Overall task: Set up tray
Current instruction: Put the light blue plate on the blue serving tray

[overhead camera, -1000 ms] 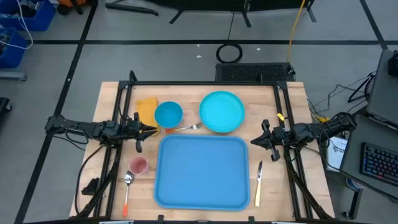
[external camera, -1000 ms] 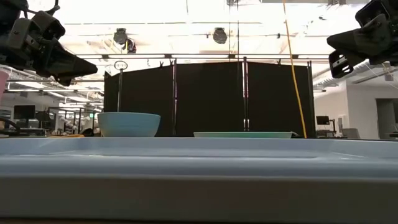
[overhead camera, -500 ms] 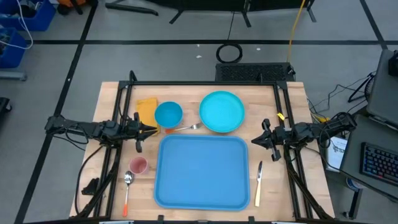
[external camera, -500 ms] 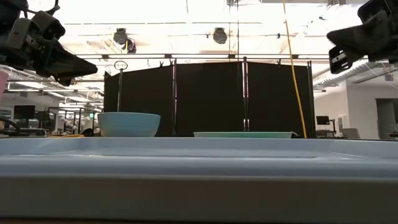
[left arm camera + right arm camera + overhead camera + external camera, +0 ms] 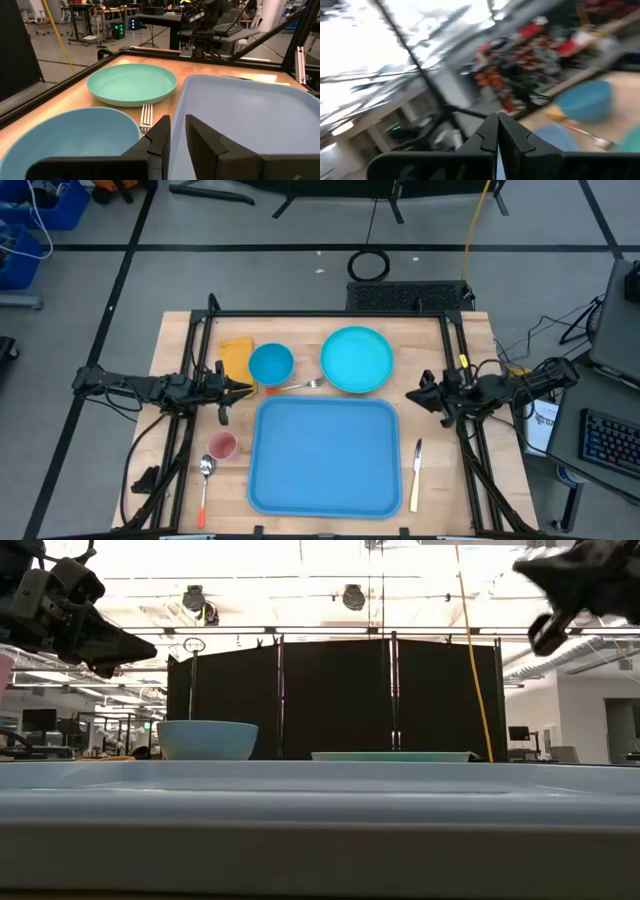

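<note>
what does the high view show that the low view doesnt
Only the high view shows the spoon, knife and fork on the table, all lying outside the tray.

Only the low view shows the ceiling lights in the room behind.

Both show the tray, the blue bowl, the turquoise plate, and the left gripper and right gripper held above the table.

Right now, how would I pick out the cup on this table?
Start from the big blue tray in the table's middle. Just off its left edge stands the cup, with the spoon right below it. It is the only pink thing there, smaller than the blue bowl.
</note>
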{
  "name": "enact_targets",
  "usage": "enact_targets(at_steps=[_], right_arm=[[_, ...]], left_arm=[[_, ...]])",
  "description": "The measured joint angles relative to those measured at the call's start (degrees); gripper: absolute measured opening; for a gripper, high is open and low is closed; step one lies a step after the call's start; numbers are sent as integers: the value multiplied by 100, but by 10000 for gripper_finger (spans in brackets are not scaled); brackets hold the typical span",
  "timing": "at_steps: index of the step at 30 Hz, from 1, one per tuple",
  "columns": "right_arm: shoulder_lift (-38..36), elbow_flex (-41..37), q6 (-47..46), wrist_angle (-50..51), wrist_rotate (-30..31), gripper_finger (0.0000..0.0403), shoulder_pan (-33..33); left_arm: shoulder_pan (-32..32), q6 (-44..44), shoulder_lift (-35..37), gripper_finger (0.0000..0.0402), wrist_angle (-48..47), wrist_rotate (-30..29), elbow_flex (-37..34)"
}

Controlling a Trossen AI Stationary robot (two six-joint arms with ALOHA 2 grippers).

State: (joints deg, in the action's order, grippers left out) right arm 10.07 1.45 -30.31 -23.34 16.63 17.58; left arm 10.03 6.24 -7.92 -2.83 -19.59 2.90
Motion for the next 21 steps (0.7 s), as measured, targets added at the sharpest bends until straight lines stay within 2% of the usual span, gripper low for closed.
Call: enact_targets(at_steps=[4, 7, 10, 14, 16, 19, 21], right_arm=[[876, 0, 93, -735, -81, 0, 0], [1701, 89, 525, -1565, -278, 0, 18], [2698, 454, 886, -1468, -334, 0, 116], [4269, 1624, 1373, -1549, -376, 0, 232], [5103, 2302, 1789, -1363, -624, 0, 286], [6001, 3288, 2179, -653, -466, 0, 332], [6353, 3914, 2312, 303, -214, 0, 317]], left_arm=[[0, 0, 1, 63, 0, 1, 2], [0, 0, 2, 63, -2, 0, 0], [-1, 0, 2, 63, -2, -1, 0], [1, -1, 0, 63, -2, 4, 2], [1, 0, 0, 63, 0, 1, 0], [1, 0, 2, 63, 1, 1, 1], [1, 0, 0, 63, 2, 1, 1]])
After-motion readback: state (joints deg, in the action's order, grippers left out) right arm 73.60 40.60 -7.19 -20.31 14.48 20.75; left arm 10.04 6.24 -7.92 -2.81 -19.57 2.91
